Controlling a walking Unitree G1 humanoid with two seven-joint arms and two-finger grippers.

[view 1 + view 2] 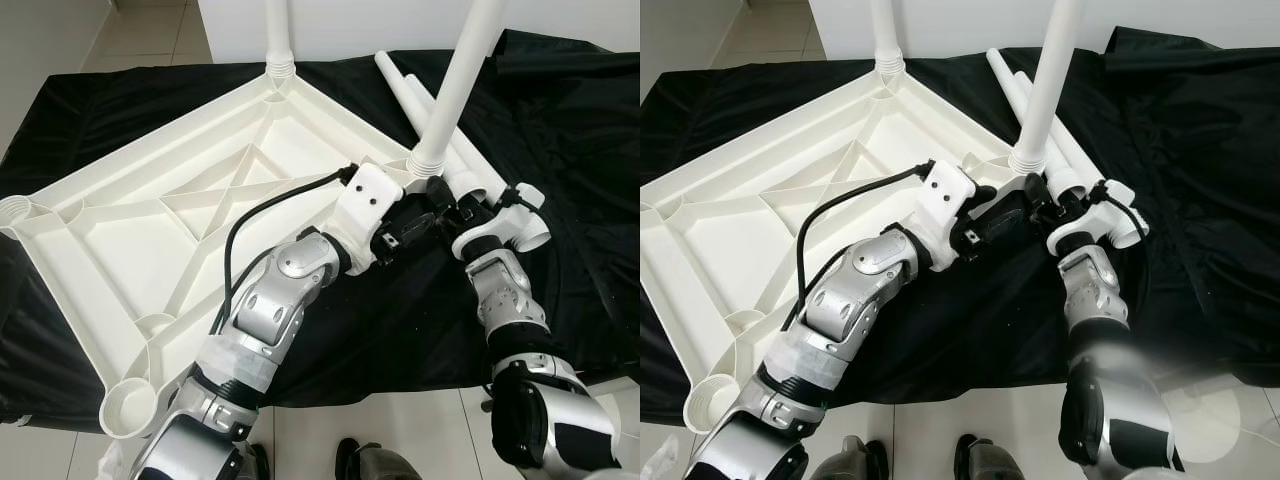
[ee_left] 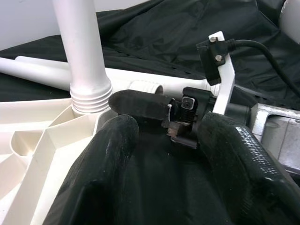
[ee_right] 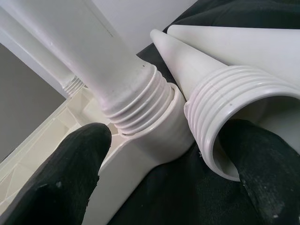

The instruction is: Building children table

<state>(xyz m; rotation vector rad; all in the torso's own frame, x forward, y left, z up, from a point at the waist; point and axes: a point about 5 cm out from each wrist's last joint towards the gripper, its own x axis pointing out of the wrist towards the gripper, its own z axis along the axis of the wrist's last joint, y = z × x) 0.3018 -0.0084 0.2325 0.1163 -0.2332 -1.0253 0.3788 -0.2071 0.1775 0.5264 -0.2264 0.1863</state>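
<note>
1. The white tabletop [image 1: 150, 230] lies upside down on a black cloth [image 1: 560, 120]. Its near-left corner socket [image 1: 128, 408] and far-left socket [image 1: 14, 212] have no leg yet.
2. One leg [image 1: 277, 30] stands in the far corner, a second leg [image 1: 462, 75] in the right corner socket [image 1: 425, 165].
3. The left gripper [image 1: 425, 215] hovers beside this right corner, fingers spread and holding nothing.
4. The right gripper [image 1: 478, 200] is just beside it, fingers spread, one at the open mouth of the threaded end of a loose leg [image 3: 234, 136] lying on the cloth, the other by the tabletop corner.
5. I judge the step is picking up this loose leg. Close on the tube just behind the threads, lift it level, then bring it upright over an empty socket before turning, so the threads do not cross.
</note>
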